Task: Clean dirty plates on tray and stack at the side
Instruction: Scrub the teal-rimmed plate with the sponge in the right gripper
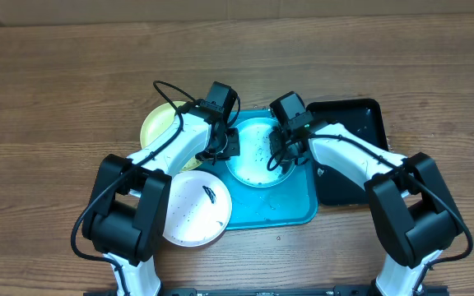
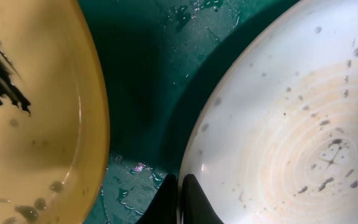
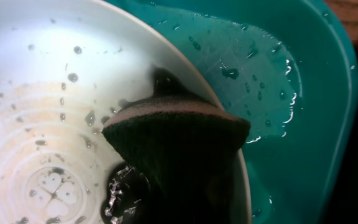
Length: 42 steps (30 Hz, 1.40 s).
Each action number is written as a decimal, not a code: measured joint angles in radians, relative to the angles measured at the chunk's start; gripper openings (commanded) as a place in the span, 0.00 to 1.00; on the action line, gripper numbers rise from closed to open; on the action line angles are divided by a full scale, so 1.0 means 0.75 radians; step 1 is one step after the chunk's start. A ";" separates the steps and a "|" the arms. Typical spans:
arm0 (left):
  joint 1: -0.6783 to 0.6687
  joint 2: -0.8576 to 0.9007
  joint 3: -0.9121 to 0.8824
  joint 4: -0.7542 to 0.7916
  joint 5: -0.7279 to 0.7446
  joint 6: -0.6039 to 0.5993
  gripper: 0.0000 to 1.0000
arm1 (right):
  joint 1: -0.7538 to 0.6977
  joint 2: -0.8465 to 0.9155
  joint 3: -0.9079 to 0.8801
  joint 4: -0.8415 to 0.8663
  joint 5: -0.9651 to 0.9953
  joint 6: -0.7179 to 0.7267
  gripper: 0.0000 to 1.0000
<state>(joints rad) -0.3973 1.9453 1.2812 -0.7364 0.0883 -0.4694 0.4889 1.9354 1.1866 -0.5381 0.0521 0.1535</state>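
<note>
While both arms crowd in over the wooden surface (image 1: 56, 74), the action sits on the big turquoise tray (image 1: 290, 210), glossy plastic with a raised rim and beads of water on its floor. Directly under both end effectors lies the light teal plate (image 1: 249, 168), round and shallow, ringed with faint concentric grooves and flecked with dark specks (image 2: 328, 149). The left end effector (image 2: 180, 202) is closed and looks pinched onto that plate's near rim, pinning it. Off its left side is the yellow-green plate (image 1: 159, 123), smeared dark. The white plate (image 1: 189, 212) lies back toward that arm's base, beside the tray's corner. The right end effector (image 1: 282, 150) is clamped on a dark green sponge (image 3: 173, 149), coarse-faced, pressed at the plate's rim. To scrub well, I'd say: lay the sponge flat, sweep inward over the grooved centre where the grime sits, and make the left pinch firm so the slick plate can't spin.
</note>
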 measured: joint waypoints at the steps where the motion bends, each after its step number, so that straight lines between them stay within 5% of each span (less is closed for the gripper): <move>1: 0.000 0.000 0.000 0.000 0.000 0.000 0.04 | -0.008 0.002 0.006 -0.005 -0.019 -0.001 0.04; 30: 0.001 0.000 0.000 -0.023 -0.007 0.001 0.04 | -0.090 0.100 0.099 -0.319 -0.848 -0.278 0.04; 42: 0.001 0.000 0.000 -0.019 0.012 0.001 0.04 | -0.073 0.126 0.335 -0.325 -0.858 -0.274 0.04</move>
<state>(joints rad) -0.3965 1.9453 1.2812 -0.7506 0.0975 -0.4690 0.4339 2.0300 1.4376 -0.7818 -0.5915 -0.0521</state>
